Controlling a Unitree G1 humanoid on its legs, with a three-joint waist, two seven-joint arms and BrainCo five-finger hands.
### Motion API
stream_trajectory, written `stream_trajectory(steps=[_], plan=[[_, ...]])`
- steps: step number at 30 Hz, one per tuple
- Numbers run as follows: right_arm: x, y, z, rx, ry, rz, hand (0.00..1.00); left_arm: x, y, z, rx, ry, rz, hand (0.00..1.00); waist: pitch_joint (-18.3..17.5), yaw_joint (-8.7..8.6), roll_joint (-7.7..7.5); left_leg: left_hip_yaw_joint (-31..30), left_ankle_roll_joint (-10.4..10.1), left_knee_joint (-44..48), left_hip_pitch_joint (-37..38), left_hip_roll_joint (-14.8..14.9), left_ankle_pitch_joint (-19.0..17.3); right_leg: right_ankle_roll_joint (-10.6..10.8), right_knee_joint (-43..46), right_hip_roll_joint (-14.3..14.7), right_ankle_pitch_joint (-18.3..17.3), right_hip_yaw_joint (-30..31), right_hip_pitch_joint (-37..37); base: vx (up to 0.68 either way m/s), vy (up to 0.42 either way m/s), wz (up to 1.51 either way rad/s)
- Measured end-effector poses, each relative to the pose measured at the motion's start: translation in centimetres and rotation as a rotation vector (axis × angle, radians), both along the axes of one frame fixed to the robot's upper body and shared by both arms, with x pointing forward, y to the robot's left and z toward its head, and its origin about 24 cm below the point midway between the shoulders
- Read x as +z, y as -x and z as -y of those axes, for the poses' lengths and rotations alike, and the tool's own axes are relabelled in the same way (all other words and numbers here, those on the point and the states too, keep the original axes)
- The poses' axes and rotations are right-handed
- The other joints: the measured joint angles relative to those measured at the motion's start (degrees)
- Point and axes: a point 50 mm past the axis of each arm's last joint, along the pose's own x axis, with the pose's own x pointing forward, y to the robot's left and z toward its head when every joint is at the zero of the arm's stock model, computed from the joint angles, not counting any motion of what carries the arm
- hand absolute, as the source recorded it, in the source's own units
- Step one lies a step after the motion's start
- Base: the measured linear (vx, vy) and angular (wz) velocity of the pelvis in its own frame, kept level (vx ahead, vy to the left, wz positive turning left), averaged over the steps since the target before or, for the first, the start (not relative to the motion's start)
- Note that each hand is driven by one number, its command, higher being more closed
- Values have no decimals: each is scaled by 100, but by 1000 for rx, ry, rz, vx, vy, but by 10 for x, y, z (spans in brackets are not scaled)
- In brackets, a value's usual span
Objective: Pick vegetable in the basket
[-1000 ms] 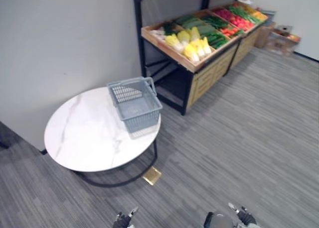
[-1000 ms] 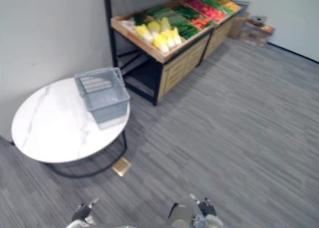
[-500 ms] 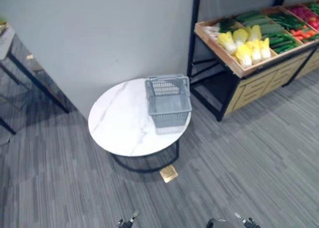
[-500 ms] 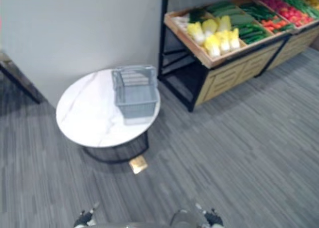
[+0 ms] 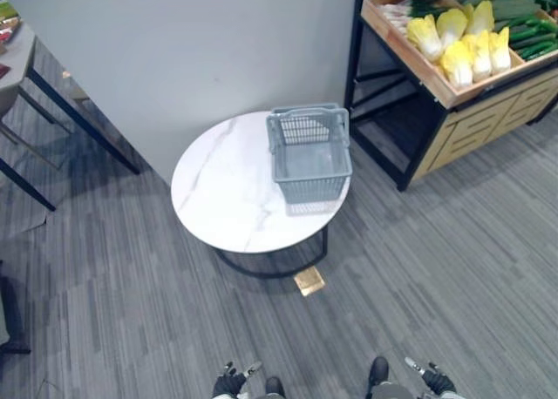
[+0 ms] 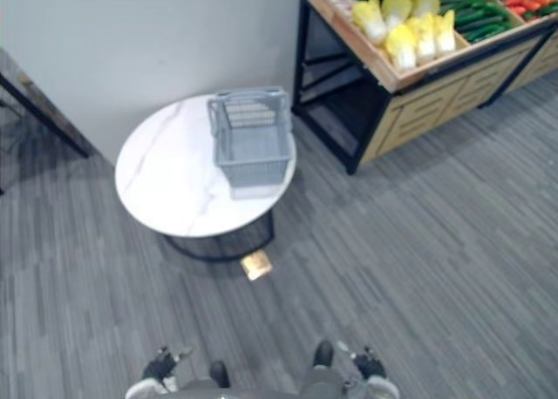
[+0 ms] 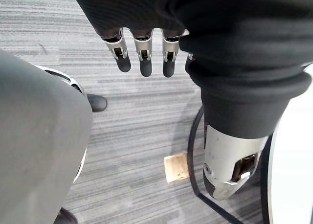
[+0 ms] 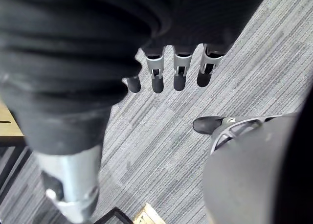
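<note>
A grey plastic basket (image 5: 309, 152) stands empty on the right part of a round white marble table (image 5: 218, 190). Yellow-green cabbages (image 5: 462, 42) and green vegetables (image 5: 523, 35) lie in a wooden crate stand (image 5: 445, 85) at the upper right. My left hand (image 5: 232, 383) hangs low at the bottom edge, far from the table, fingers (image 7: 142, 53) straight and holding nothing. My right hand (image 5: 431, 380) hangs at the bottom right, its fingers (image 8: 178, 70) also relaxed and empty.
A grey wall runs behind the table. A dark-legged table (image 5: 35, 94) stands at the far left. A small tan block (image 5: 309, 281) lies on the grey carpet by the round table's black base. Open carpet spreads between me and the stand.
The whole picture has shifted: the camera turned and pulled back, so the table and basket sit nearer the centre and the stand further up right. Both hands stay low.
</note>
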Motion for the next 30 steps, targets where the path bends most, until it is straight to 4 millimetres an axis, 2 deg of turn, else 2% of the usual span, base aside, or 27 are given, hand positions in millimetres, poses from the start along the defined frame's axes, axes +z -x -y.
stream_trajectory(steps=[6,11,15,17,18,19,20,21,22,23,24,26,27,30], plan=[[-6,28,-5,-80,-51,-43,0,-1,9,-6,41,24,-8,0,-205,-5,-171,112,12,-127,268,-11,-18,24,-226,32,34,10,307,-27,6,-6],[-9,44,-6,-94,-70,-74,0,-3,14,-7,64,39,-22,0,-279,-3,-170,77,13,-250,411,-35,-14,69,-297,27,61,-76,465,16,6,5],[-9,46,-6,-96,-70,-80,0,-3,16,-9,85,41,-25,0,-283,-4,-155,-69,8,-220,381,-23,-17,69,-332,25,55,-263,553,38,-2,23],[-9,45,-6,-96,-70,-77,0,-3,16,-10,87,37,-25,0,-267,-4,-129,-161,-17,244,154,68,-211,11,-204,16,-161,-380,569,40,-22,35],[-9,44,-7,-94,-72,-77,0,-3,17,-11,106,37,-20,0,-232,3,-140,-205,-76,874,-138,137,-324,5,-77,-18,-308,-439,571,17,-20,33],[-10,44,-9,-93,-77,-76,0,-2,16,-14,128,35,-7,0,-213,7,-224,-191,-72,1372,-390,154,-329,16,-27,-75,-337,-476,592,-29,-70,41],[-10,43,-9,-90,-75,-75,0,1,12,-20,154,24,22,0,-142,35,-259,-200,-11,2679,-957,335,-285,-9,95,-100,-463,-550,713,-45,-70,29],[-9,42,-6,-89,-64,-70,0,2,11,-19,156,27,29,0,-56,69,-164,-226,55,3225,-1134,471,-205,-21,156,-64,-552,-578,828,-50,-85,23],[-8,42,-4,-89,-57,-68,0,1,11,-16,157,34,28,0,-10,91,-140,-238,53,3474,-1244,535,-113,-23,191,-69,-602,-596,906,4,-14,16],[-7,40,-2,-86,-49,-65,0,1,10,-17,160,31,30,0,7,126,-132,-203,54,3912,-1450,602,214,-37,200,-167,-687,-637,1026,19,-3,13],[-7,39,-4,-83,-53,-62,0,1,10,-16,159,30,32,0,3,131,-132,-195,83,3921,-1477,617,171,-33,197,-192,-694,-640,1038,74,10,11],[-6,30,-3,-74,-45,-43,0,1,10,-16,174,37,35,0,11,146,-120,25,114,3486,-1529,630,-181,-31,99,-250,-699,-644,1050,80,19,5],[-5,26,-3,-75,-36,-37,0,1,11,-16,189,42,35,0,12,161,-124,110,85,2892,-1551,616,-254,-31,77,-281,-699,-647,1037,109,81,6],[-2,14,-3,-47,-17,-7,0,1,12,-17,201,31,29,0,15,178,-110,74,67,1069,-1550,612,63,134,113,-311,-800,-614,1051,169,161,-8]])
